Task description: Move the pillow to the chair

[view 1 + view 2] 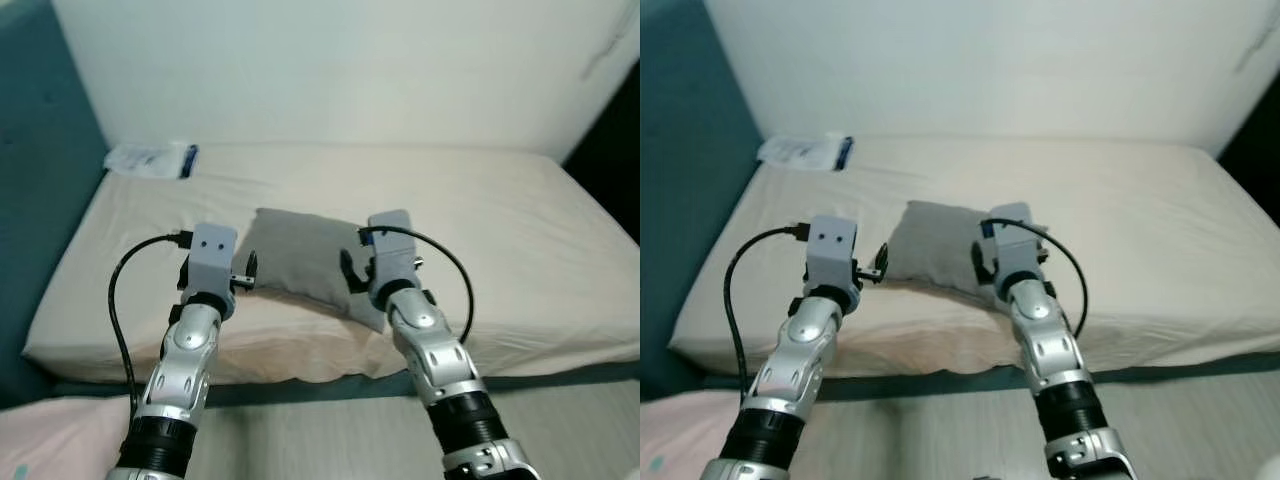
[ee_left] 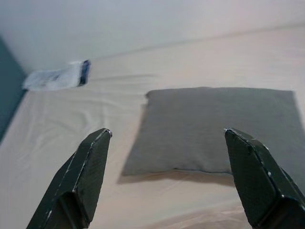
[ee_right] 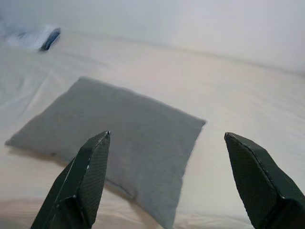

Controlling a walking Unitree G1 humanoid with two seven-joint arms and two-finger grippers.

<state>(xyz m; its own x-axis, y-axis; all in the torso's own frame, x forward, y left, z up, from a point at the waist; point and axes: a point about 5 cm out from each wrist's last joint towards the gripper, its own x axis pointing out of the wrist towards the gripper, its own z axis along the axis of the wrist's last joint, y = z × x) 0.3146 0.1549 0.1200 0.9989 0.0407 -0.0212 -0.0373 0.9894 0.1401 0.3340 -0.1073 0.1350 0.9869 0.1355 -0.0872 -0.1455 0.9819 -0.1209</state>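
Against the white wall (image 1: pixel 330 70), a wide bed with a cream sheet (image 1: pixel 500 220) runs across the head views, its near edge facing the robot and its left edge meeting a teal panel (image 1: pixel 40 200). Much of the sheet is bare, widest to the right of the pillow and behind it toward the wall. Below the near edge runs a strip of pale wood-look floor (image 1: pixel 320 440).

Lying flat near the bed's front edge, the grey square fabric pillow (image 1: pixel 300 260) has 1 corner reaching close to that edge. Both silver arms reach over the edge. Just beside the pillow's left side hovers the left hand (image 2: pixel 167 138), fingers spread wide, holding nothing. Over the pillow's right front corner is the right hand (image 3: pixel 167 138), equally wide apart and empty.

Far back at the left corner of the bed lies a small white packet with a dark blue end (image 1: pixel 152 159), well apart from the pillow.
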